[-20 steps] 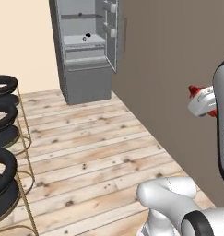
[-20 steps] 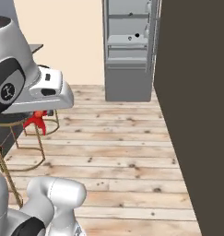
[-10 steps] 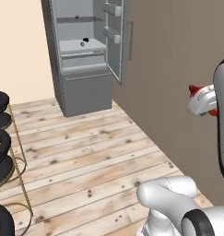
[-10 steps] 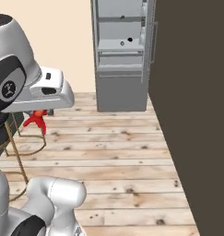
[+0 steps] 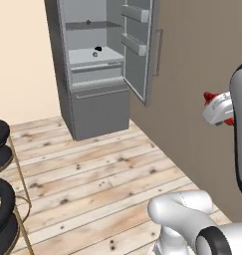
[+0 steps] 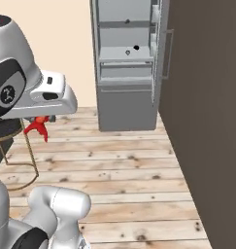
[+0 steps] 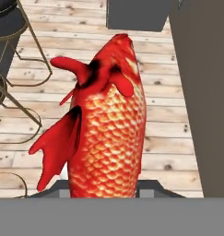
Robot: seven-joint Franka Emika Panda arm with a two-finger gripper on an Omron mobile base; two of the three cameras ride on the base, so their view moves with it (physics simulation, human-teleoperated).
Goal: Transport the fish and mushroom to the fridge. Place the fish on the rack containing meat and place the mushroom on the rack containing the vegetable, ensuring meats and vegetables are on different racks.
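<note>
Jaws clamped on the fish, its length running straight out from the gripper; the open fridge lies well ahead.

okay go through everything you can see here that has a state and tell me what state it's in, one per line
fridge: door open, lower drawers shut.
gripper: shut on the fish, carried above the wood floor.
fish: held, hanging clear of the floor, not yet in the fridge.
vegetable: lying on the white shelf.
white shelf: holds the vegetable and a small pale item too small to identify.
upper darker shelf: holds one small dark item.
</note>
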